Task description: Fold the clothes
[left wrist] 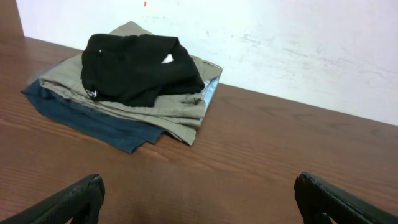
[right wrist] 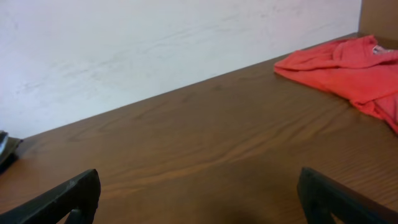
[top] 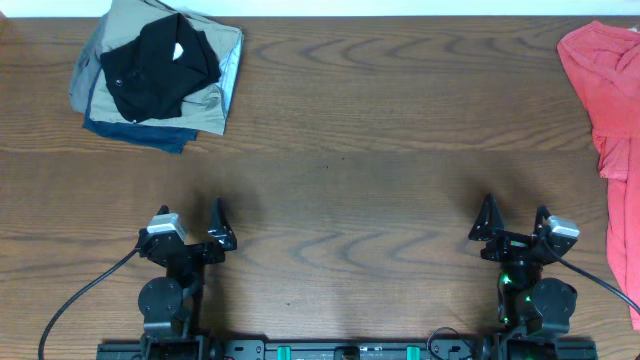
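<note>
The whole table (top: 350,150) is seen only in the overhead view. There the black T-shirt (top: 155,62) is found in the upper left of the frame, lying as a loose bundle on top of a pile made of a khaki garment (top: 215,100) and a dark blue garment (top: 140,135). A red garment (top: 605,90) is spread at the right edge, well apart from the pile. The left gripper (top: 190,215) and the right gripper (top: 515,215) are seen near the bottom edge, both with jaws spread wide and nothing held between them. In the left wrist view only the pile is shown, in the upper left, before a white wall (left wrist: 298,43). In the right wrist view the red garment is shown, in the upper right, and a sliver of the pile at the left edge. In the overhead view the long axis of the T-shirt runs roughly from left to right, slightly tilted. A small white patch (top: 178,52) is seen towards its upper right part. Which way the collar points cannot be told.
</note>
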`<state>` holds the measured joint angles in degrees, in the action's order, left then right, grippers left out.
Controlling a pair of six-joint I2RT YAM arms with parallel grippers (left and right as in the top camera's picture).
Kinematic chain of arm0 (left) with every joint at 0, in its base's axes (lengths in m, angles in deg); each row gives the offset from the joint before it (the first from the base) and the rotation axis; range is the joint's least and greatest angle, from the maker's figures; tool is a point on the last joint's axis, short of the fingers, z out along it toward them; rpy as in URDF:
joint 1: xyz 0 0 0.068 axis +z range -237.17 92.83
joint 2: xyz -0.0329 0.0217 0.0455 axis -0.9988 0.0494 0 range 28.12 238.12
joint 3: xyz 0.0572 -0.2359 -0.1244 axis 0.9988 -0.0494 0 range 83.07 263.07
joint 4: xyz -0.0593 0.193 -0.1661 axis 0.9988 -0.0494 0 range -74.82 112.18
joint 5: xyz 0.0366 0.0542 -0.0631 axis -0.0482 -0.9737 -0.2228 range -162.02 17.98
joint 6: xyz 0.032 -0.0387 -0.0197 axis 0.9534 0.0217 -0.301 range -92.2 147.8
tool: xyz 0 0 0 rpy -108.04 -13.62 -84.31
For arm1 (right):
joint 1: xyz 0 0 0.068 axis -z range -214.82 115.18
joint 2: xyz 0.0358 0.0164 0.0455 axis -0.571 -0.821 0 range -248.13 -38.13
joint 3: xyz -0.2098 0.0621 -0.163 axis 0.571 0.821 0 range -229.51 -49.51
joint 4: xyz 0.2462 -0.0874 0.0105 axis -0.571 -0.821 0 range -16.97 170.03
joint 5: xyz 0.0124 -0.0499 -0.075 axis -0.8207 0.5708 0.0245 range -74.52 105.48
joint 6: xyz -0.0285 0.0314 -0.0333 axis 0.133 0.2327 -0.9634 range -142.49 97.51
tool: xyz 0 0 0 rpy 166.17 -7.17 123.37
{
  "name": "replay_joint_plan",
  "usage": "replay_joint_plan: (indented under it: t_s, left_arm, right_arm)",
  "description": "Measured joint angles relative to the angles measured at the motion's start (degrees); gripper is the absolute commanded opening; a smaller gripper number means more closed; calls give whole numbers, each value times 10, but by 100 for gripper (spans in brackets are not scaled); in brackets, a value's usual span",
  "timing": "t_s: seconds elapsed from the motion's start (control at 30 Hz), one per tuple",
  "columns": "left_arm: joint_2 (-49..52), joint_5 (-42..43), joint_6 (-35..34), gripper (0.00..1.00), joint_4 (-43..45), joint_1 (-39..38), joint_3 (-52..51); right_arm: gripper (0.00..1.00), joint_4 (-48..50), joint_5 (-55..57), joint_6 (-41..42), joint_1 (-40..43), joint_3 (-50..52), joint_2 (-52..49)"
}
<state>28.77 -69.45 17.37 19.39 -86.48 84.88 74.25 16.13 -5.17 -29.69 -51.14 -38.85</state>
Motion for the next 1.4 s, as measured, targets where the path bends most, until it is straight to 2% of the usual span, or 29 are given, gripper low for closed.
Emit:
replay_joint_plan:
  t_s: [0.13,0.33,0.47,1.4]
  left_arm:
    - [0,0,0,98,0,0,0]
    - [0,0,0,98,0,0,0]
    - [0,0,0,98,0,0,0]
    - [0,0,0,98,0,0,0]
  right_arm:
    - [99,0,7,-24,0,0,0]
    - [99,0,7,-121,0,0,0]
    - [99,0,6,-154,0,0,0]
    - [99,0,6,-178,0,0,0]
